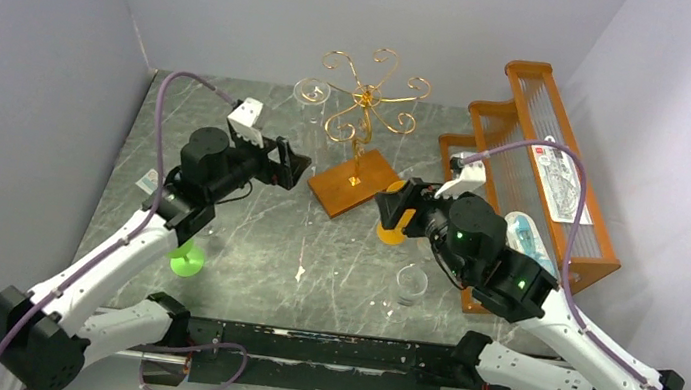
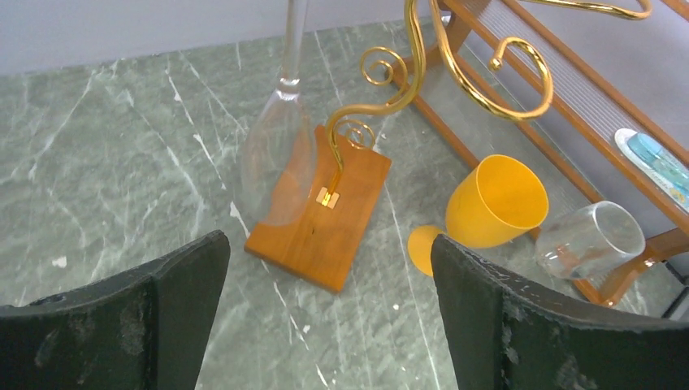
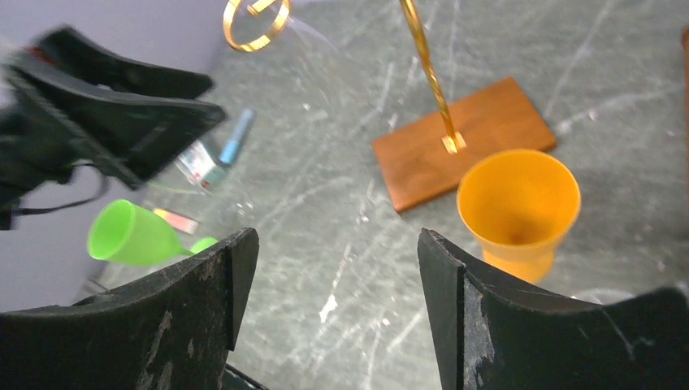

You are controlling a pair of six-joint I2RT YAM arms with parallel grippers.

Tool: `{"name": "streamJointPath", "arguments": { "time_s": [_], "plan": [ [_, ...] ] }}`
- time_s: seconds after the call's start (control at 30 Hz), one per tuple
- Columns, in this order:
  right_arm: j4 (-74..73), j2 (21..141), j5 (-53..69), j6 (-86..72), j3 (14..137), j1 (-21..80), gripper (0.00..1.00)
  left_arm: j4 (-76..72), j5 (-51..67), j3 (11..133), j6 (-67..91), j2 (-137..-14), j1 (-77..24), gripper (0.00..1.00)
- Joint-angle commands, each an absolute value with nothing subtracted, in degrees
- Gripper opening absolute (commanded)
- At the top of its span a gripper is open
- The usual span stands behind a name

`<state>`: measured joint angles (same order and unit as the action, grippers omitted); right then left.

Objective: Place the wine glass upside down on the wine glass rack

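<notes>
A clear wine glass [image 1: 313, 91] hangs upside down from a left scroll arm of the gold wire rack [image 1: 366, 97]. The rack stands on a brown wooden base [image 1: 353, 183]. In the left wrist view the glass [image 2: 276, 154] hangs bowl down, stem up, just above the base [image 2: 321, 215]. My left gripper [image 1: 293, 166] is open and empty, left of the base and apart from the glass; it also shows in its own view [image 2: 329, 260]. My right gripper [image 1: 390, 206] is open and empty, right of the base, in its own view [image 3: 337, 252] too.
An orange goblet [image 1: 396, 227] stands under my right gripper, near the base's corner. A second clear glass [image 1: 411, 282] stands nearer the front. A green goblet [image 1: 187, 260] stands by the left arm. An orange slatted shelf [image 1: 546, 171] holding packets runs along the right wall.
</notes>
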<state>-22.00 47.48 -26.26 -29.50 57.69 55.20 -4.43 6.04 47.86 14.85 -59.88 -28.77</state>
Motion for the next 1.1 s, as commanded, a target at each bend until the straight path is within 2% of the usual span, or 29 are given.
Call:
{"name": "streamJointPath", "arguments": {
  "time_s": [0.0,0.13,0.27,0.4,0.7,0.9,1.07],
  "plan": [
    [-37.56,48.67,-29.82,-33.53,59.75,55.07,0.75,5.79,3.57,48.31,17.76,-54.59,-29.00,0.97],
    [-37.99,50.70,-30.69,-34.05,58.71,55.09,0.75,5.87,5.58,47.21,18.82,-51.02,-28.98,0.97],
    [-31.32,56.11,-31.51,-30.89,57.39,55.06,0.75,4.33,6.23,46.37,20.58,-48.58,-28.96,0.97],
    [-25.98,62.13,-39.19,-28.27,56.14,54.54,0.73,5.26,5.46,46.29,21.72,-47.10,-28.95,0.97],
    [-17.43,67.65,-33.39,-23.44,52.65,51.11,0.72,2.62,5.21,42.71,21.80,-44.21,-29.00,0.97],
    [-14.11,70.89,-31.75,-20.37,52.96,48.75,0.68,4.23,0.61,42.21,20.80,-45.06,-28.95,0.97],
    [-12.63,73.04,-27.86,-20.60,52.18,47.05,0.54,5.02,0.09,42.26,21.27,-45.84,-28.96,0.97]
  ]
}}
